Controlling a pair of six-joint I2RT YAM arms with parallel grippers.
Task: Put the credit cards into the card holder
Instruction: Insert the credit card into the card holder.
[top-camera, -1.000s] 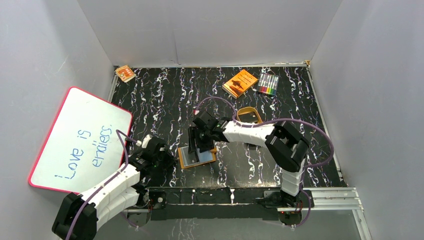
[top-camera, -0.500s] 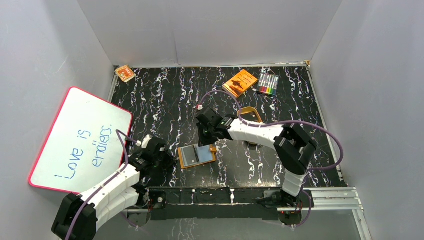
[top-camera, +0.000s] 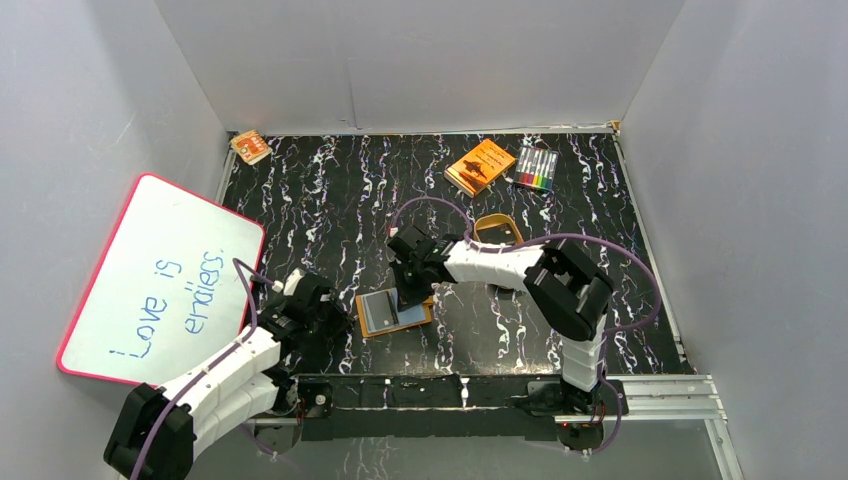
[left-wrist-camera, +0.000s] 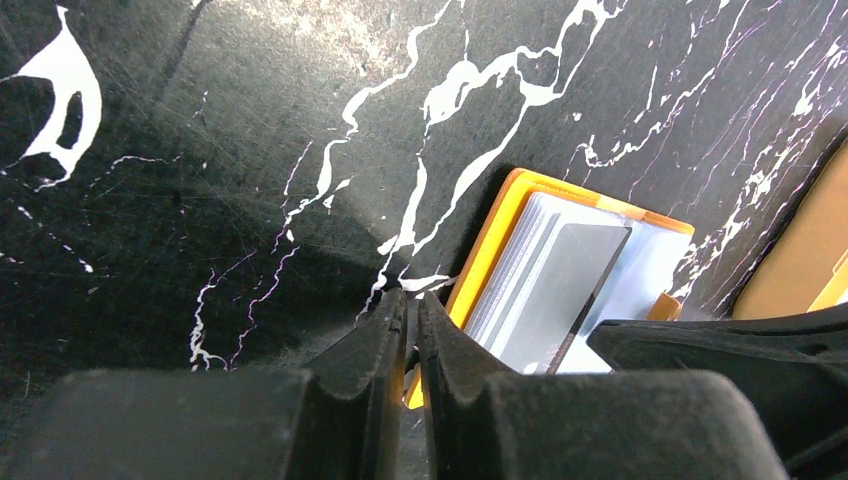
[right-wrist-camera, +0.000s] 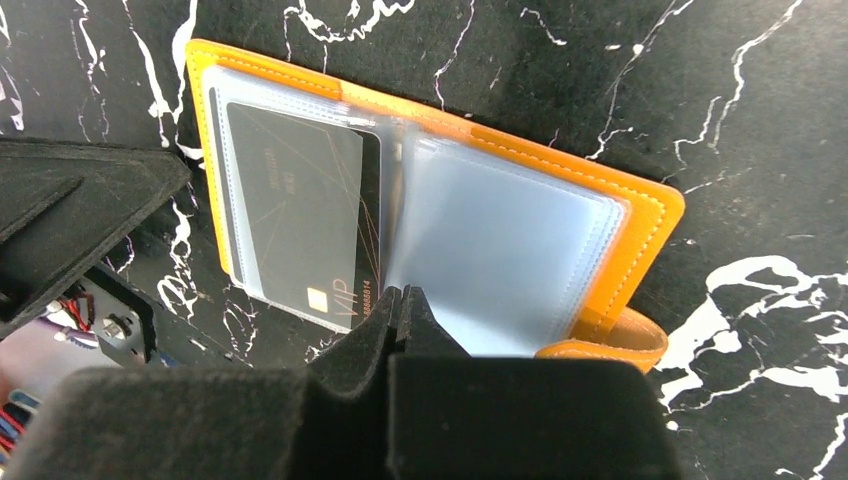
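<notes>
Left claw (left-wrist-camera: 412, 302) pinched wallet (right-wrist-camera: 640, 215) edge at its 9 o'clock; right claw (right-wrist-camera: 403, 296), pressed together, over 1 o'clock corner; card (right-wrist-camera: 300, 200) in sleeve.

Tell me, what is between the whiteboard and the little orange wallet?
The left gripper, on the end of its arm, lies between the whiteboard and the card holder. The top view shows it.

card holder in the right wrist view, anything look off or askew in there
Yes. The dark card in the left sleeve of the card holder is not fully in. Its edge toward the spine, with the VIP print, lies bare outside the clear plastic. The right gripper, shut, sits at that corner.
</notes>
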